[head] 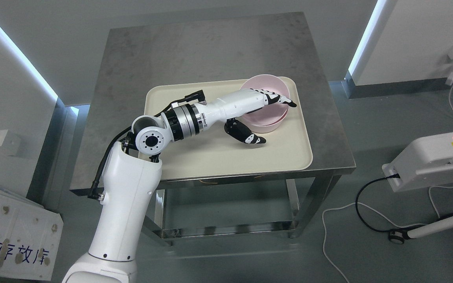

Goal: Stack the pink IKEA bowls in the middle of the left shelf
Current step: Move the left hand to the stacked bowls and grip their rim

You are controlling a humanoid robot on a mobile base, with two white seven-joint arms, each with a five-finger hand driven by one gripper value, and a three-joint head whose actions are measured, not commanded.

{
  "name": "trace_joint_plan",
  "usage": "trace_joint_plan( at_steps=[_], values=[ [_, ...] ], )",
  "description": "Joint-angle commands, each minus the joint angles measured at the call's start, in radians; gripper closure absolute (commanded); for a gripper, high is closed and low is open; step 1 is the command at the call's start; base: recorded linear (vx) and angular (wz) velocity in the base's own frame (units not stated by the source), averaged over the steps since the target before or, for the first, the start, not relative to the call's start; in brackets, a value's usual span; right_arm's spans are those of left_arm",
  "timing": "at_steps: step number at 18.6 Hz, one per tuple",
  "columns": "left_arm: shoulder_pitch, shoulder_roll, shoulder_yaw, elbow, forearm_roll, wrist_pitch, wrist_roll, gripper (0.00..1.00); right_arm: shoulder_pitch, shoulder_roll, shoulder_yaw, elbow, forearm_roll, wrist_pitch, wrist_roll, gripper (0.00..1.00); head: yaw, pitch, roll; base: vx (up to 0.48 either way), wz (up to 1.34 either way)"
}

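At 2 o'clock on the cream plastic tray (195, 157), round pink bowl (275, 118) sits tilted in another; left hand (262, 114) straddles its near rim, fingers (279, 99) inside, thumb outside, not clamped; steel table (151, 51) beneath.

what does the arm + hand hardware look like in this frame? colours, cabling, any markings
Only the left arm shows. It has glossy white shells, with a round white elbow joint bearing a ring of bolt holes. The wrist is a silver and black banded metal cylinder. A black cable runs along the outside from the upper arm to a connector near the wrist. The left hand has a white back, and black fingers with white segments. No readable markings.
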Motion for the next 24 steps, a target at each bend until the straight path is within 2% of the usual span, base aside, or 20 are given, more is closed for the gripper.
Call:
trace_joint_plan(
  at_steps=[1, 7, 10, 16, 20, 24],
  values=[
    [-0.003, 0.004, 0.05, -0.028, -0.056, 0.003, 0.008, 0.19, 0.0, -0.017, -0.005, -0.017, -0.002, 0.0, -0.001, 0.0, 0.0, 0.0, 0.0, 0.0, 0.0],
    [-0.006, 0.004, 0.083, -0.028, -0.07, 0.005, 0.002, 0.2, 0.0, -0.017, -0.005, -0.017, -0.002, 0.0, -0.001, 0.0, 0.0, 0.0, 0.0, 0.0, 0.0],
    [-0.007, 0.004, 0.076, -0.026, -0.142, 0.006, -0.001, 0.21, 0.0, -0.017, -0.005, -0.017, -0.002, 0.0, -0.001, 0.0, 0.0, 0.0, 0.0, 0.0, 0.0],
    [-0.021, 0.004, 0.075, -0.014, -0.253, 0.005, -0.002, 0.31, 0.0, -0.017, -0.005, -0.017, -0.002, 0.0, -0.001, 0.0, 0.0, 0.0, 0.0, 0.0, 0.0],
    [-0.01, 0.004, 0.055, -0.011, -0.251, 0.002, -0.002, 0.39, 0.0, -0.017, -0.005, -0.017, -0.002, 0.0, -0.001, 0.0, 0.0, 0.0, 0.0, 0.0, 0.0],
    [0.002, 0.004, 0.04, -0.011, -0.248, -0.004, -0.024, 0.42, 0.0, -0.017, -0.005, -0.017, -0.002, 0.0, -0.001, 0.0, 0.0, 0.0, 0.0, 0.0, 0.0]
  ],
)
